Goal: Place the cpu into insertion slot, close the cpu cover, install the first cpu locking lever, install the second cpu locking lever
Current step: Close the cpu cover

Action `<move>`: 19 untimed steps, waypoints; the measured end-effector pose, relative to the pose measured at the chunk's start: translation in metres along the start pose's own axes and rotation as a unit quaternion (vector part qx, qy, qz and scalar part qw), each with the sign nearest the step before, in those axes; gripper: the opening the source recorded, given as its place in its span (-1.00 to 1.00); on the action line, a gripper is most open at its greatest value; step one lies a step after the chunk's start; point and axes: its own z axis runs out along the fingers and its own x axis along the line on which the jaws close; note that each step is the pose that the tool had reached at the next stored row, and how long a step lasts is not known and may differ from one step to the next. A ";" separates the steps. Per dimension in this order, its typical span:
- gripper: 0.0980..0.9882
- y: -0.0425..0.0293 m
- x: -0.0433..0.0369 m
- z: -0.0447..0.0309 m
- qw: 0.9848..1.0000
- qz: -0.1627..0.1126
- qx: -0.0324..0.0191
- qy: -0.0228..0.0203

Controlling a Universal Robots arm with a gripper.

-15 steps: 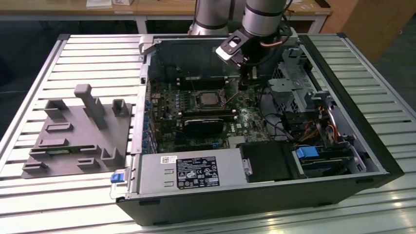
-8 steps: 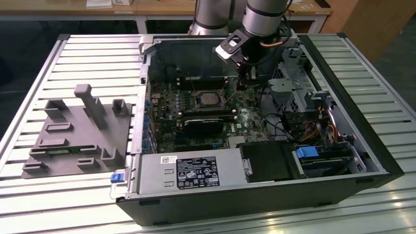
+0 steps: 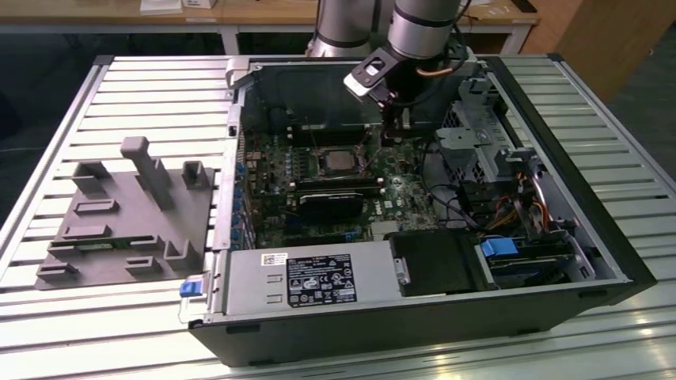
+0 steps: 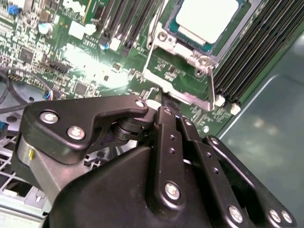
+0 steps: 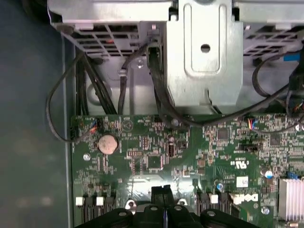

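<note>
Second wrist view: the cpu (image 4: 206,19) is a flat square chip with a dull, smooth silver top. It lies level in the insertion slot (image 3: 316,161), face up towards the open side of the case. Being square, it has no long axis. The cpu cover (image 4: 175,50), a thin stamped silvery frame, stands raised beside it. A thin metal lever (image 4: 212,83) runs along the frame's edge. The gripper (image 4: 164,98), matte black with bolted links, has its fingers pressed together with nothing visible between them. Its tip is just beside the frame's corner, over the green motherboard (image 5: 142,156), apart from the chip.
</note>
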 end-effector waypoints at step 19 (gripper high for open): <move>-0.99 -0.0265 -0.0007 0.0014 1.000 0.000 0.000 0.000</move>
